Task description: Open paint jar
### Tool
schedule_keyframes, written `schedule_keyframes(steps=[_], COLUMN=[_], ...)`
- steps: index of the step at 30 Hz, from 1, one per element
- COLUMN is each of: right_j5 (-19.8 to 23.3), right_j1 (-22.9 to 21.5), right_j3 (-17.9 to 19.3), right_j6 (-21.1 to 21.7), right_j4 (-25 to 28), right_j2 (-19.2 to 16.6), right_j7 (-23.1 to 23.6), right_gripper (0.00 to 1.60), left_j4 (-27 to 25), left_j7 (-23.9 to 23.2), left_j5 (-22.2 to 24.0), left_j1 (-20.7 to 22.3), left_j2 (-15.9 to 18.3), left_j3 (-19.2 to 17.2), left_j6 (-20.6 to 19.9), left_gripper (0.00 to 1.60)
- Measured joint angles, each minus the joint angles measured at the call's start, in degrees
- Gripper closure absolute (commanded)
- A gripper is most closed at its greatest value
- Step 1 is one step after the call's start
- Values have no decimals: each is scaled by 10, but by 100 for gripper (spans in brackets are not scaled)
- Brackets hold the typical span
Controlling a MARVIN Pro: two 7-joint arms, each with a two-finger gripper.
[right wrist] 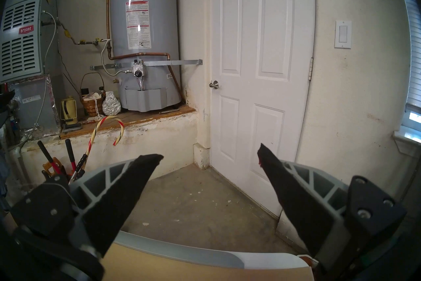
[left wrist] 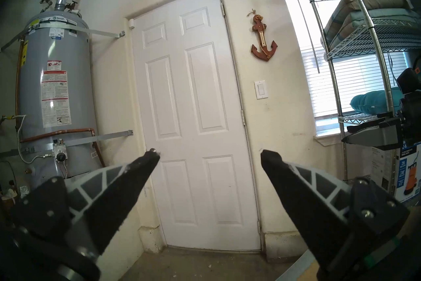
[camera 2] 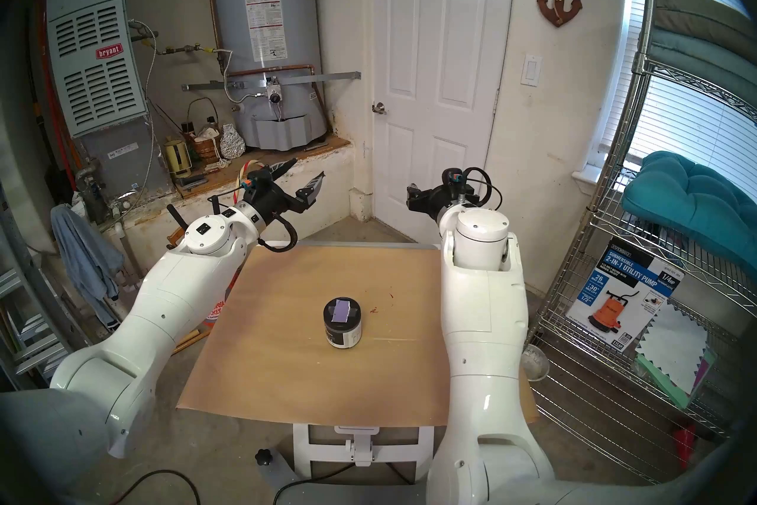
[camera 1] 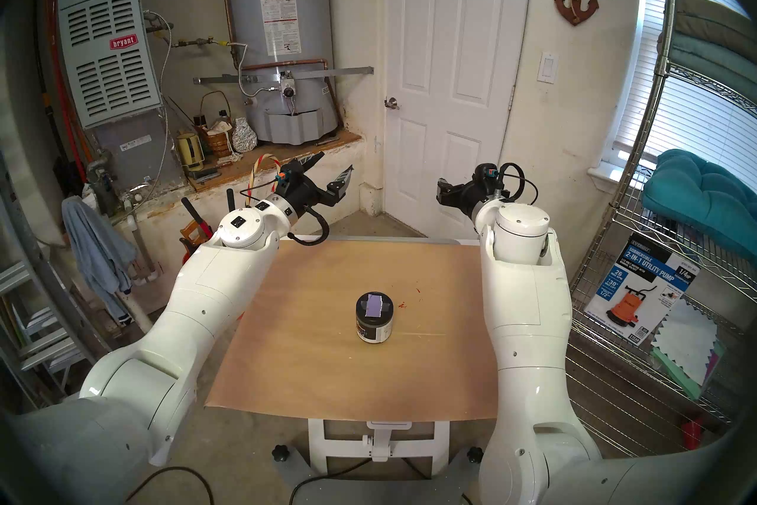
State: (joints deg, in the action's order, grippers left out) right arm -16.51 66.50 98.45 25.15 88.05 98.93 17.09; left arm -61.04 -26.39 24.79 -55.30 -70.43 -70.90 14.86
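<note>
i saw the paint jar (camera 1: pixel 374 315) standing upright near the middle of the table (camera 1: pixel 311 377), on the tan paper covering it, with its black lid (camera 1: pixel 374 304) seated on top and the lavender swatch facing up. a few small red specks (camera 1: pixel 403 303) lay on the paper just beside it, toward my right arm's side. nothing touched the jar.

my left gripper (camera 1: pixel 332 169) was held up beyond the far edge of the table, well apart from the jar, its fingers spread wide and empty; in the left wrist view they framed the white door (left wrist: pixel 193 114). my right gripper (right wrist: pixel 210 156) was likewise raised past the far edge, fingers wide apart with nothing between them, pointing at the floor by the door and the water heater (right wrist: pixel 143 29). both arms flanked the table, the jar between them and nearer to me.
</note>
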Motion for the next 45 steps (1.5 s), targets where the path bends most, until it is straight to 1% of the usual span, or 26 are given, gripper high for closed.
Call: schedule_keyframes(steps=[4, 5, 7, 9, 14, 25, 27, 30, 32, 35, 39, 42, 44, 45], right_j5=[0, 0, 0, 0, 0, 0, 0, 0, 1, 1, 1, 1, 1, 1], right_j1=[1, 1, 1, 2, 2, 2, 2, 2, 2, 2, 2, 2, 2, 2], right_j3=[0, 0, 0, 1, 1, 1, 1, 1, 1, 1, 2, 2, 2, 2], right_j6=[0, 0, 0, 0, 0, 0, 0, 0, 0, 0, 0, 0, 0, 0], right_j4=[-1, -1, -1, -2, -2, -4, -5, -5, -6, -6, -6, -6, -7, -7], right_j2=[0, 0, 0, 0, 0, 0, 0, 0, 0, 0, 0, 0, 0, 0], right_j7=[0, 0, 0, 0, 0, 0, 0, 0, 0, 0, 0, 0, 0, 0], right_gripper=[0, 0, 0, 0, 0, 0, 0, 0, 0, 0, 0, 0, 0, 0], left_j4=[-12, -27, -37, -58, -87, -170, -191, -208, -230, -247, -286, -303, -326, -329], left_j7=[-5, -8, -12, -26, -50, -98, -110, -118, -129, -134, -142, -143, -143, -142], left_j5=[2, 4, 5, 11, 24, 70, 80, 89, 101, 108, 125, 133, 142, 144], left_j1=[-9, -18, -24, -39, -64, -145, -164, -180, -202, -219, -260, -277, -301, -304], left_j2=[2, 6, 9, 16, 26, 62, 71, 79, 88, 95, 116, 125, 137, 139], left_j3=[-1, -1, -1, -2, -6, -30, -34, -38, -42, -44, -48, -50, -53, -53], left_j6=[0, -1, -2, -1, 2, 0, -5, -11, -18, -25, -40, -45, -53, -53], left_gripper=[0, 0, 0, 0, 0, 0, 0, 0, 0, 0, 0, 0, 0, 0])
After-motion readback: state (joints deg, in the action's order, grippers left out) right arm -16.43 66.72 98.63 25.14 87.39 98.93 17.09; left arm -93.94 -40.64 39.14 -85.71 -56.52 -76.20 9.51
